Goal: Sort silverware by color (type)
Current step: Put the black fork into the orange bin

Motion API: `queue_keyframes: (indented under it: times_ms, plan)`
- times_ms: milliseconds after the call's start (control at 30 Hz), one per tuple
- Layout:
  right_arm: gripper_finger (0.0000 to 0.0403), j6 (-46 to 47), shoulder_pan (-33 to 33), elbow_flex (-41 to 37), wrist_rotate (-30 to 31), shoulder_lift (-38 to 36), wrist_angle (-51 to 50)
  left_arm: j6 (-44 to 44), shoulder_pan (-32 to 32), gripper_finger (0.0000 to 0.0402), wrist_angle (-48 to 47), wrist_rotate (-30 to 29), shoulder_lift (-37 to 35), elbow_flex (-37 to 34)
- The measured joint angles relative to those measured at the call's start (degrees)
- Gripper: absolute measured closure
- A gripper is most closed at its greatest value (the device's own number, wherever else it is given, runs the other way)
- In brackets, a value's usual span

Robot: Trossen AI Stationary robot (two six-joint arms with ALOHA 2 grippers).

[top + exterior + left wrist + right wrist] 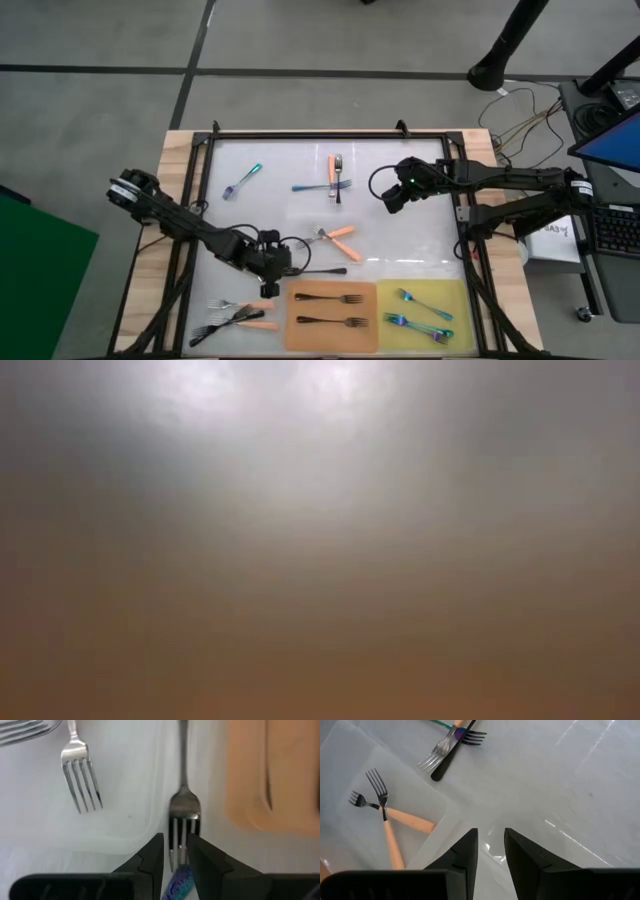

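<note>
My left gripper [278,266] is near the table's front, left of the orange mat [331,316], and part open over a black fork [322,270]. My right gripper [388,197] hovers over the middle right of the table, fingers [491,845] slightly apart and empty. Near it lies a crossed heap of three forks: one orange-handled [437,751], one black and one iridescent [318,186]. Two crossed orange-handled forks [340,240] lie mid-table, a lone iridescent fork [243,180] far left. Two black forks [330,298] rest on the orange mat, iridescent ones [425,300] on the yellow mat. My left gripper is over the black fork's tine end [183,826], not yet gripping it with the two fingers [150,855], which stand at either side of the tines. It comes from above, slanting from the table's left. The handle [183,750] points away toward the right, and the fork lies flat on the table.
A mixed heap of orange-handled and black forks [240,316] lies at the front left, and one silver fork head [80,777] shows close beside my left gripper. A black frame rail [330,133] borders the white table. The low view shows nothing but haze.
</note>
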Motion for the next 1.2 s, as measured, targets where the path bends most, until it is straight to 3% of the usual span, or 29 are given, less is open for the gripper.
queue_keyframes:
  times_ms: [133, 333, 733, 933, 1200]
  plan:
    - [0.0316, 0.0, 0.0, 0.0, 0.0, 0.0, 0.0, -0.2, 0.0, 0.0331, 2.7, 0.4, 0.0, -0.7]
    - [0.0316, 0.8, 0.0, 0.0, 0.0, 0.0, 0.0, 0.9, 0.0, 0.0331, 6.8, 6.3, 0.0, -0.1]
    - [0.0316, 1.2, 0.0, 0.0, 0.0, 0.0, 0.0, 0.4, 0.0, 0.0327, 6.6, 7.9, 0.0, -1.1]
    - [0.0316, 1.7, 0.0, 0.0, 0.0, 0.0, 0.0, 1.0, 0.0, 0.0293, 7.6, 7.8, 0.0, -1.8]
    - [0.0316, 2.0, 0.0, 0.0, 0.0, 0.0, 0.0, 5.1, 0.0, 0.0230, 8.4, 2.0, 0.0, -1.9]
